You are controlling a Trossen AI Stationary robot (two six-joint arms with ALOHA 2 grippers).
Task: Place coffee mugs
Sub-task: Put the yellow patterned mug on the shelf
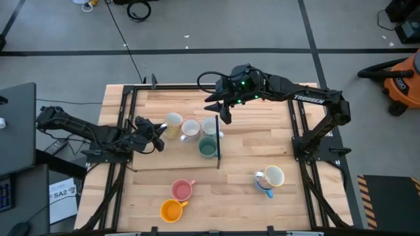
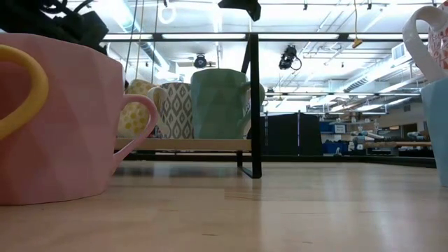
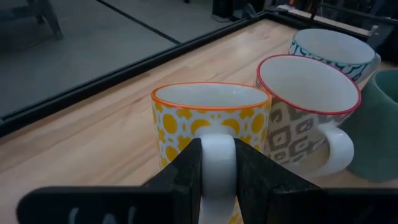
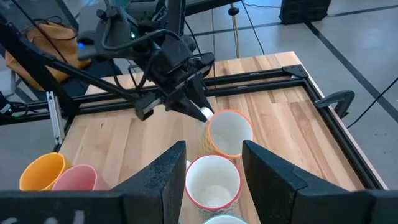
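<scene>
Clamping the empty yellow mug's [image 3: 208, 118] handle, left claw [image 3: 217, 171]; right claw [image 4: 211, 165] apart.

The right arm [image 1: 308, 99] carries the white lettering "TROSSEN" along its upper link, which reaches over the far edge of the wooden surface [image 1: 243, 183]. Left of that surface, beside its near corner, a white sheet of paper [image 1: 63, 196] bears the dark characters "SA2", with smaller print beneath them that is too fine to read. Right of the surface, out on the floor, an orange shop vacuum [image 1: 401, 82] has a dark label whose letters cannot be made out.
</scene>
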